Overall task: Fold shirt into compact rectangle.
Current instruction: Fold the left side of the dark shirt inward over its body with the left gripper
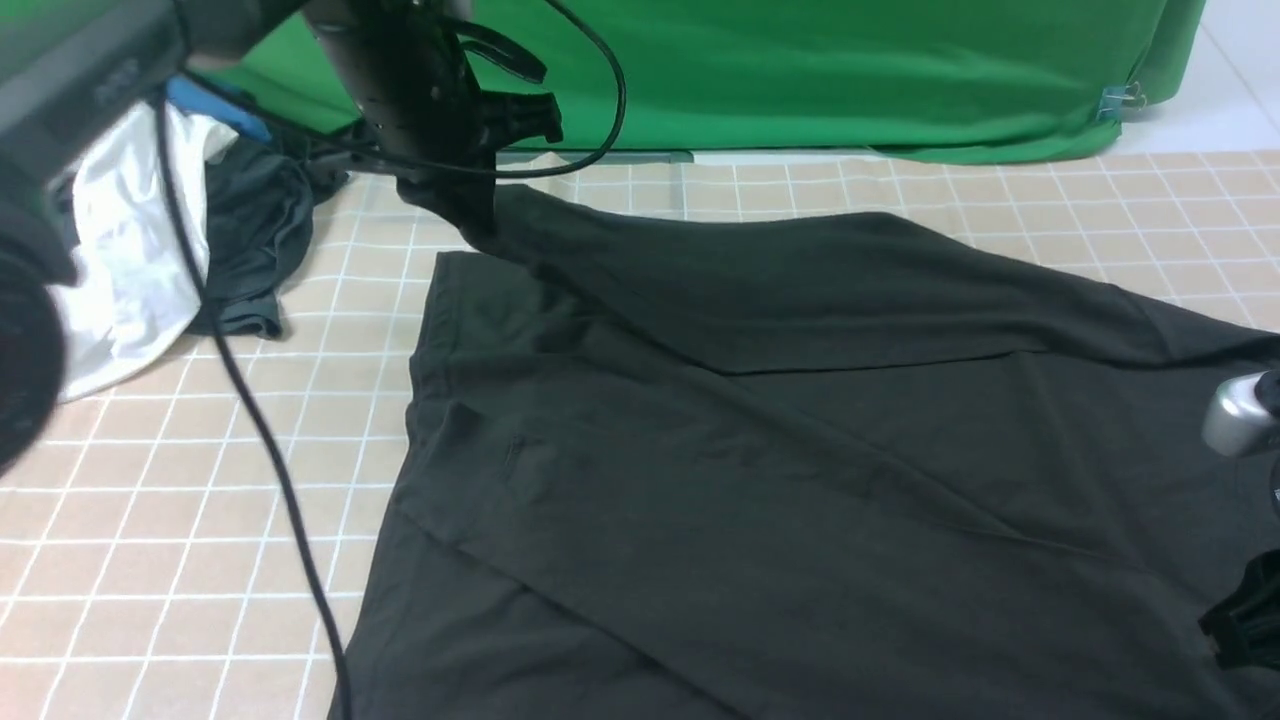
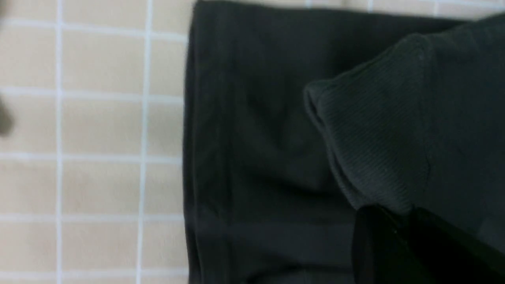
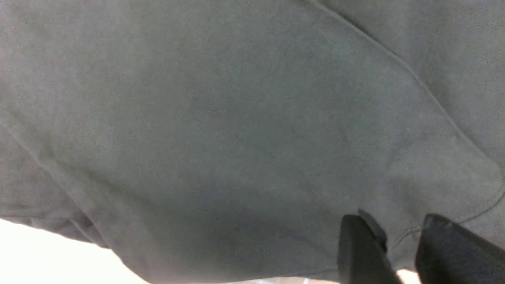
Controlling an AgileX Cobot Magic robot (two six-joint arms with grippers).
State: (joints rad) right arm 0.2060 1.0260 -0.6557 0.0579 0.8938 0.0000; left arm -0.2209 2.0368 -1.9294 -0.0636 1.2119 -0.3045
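Early fold of shirt, spread from centre toward 4 o'clock. Pinched at ribbed edge, 11 o'clock, by left gripper; straddled at hem by right gripper, fingers slightly apart, hold unclear. Next, probably: carrying edge across, cloth kept flat.

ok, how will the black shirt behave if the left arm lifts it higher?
Likely floppy: the shirt tents to a peak at the left pincer and is also raised off the table at the right one. Lifting would probably trail cloth behind, not raise it as one piece. The ribbed fold in the pincer looks textured, so slipping out seems unlikely.
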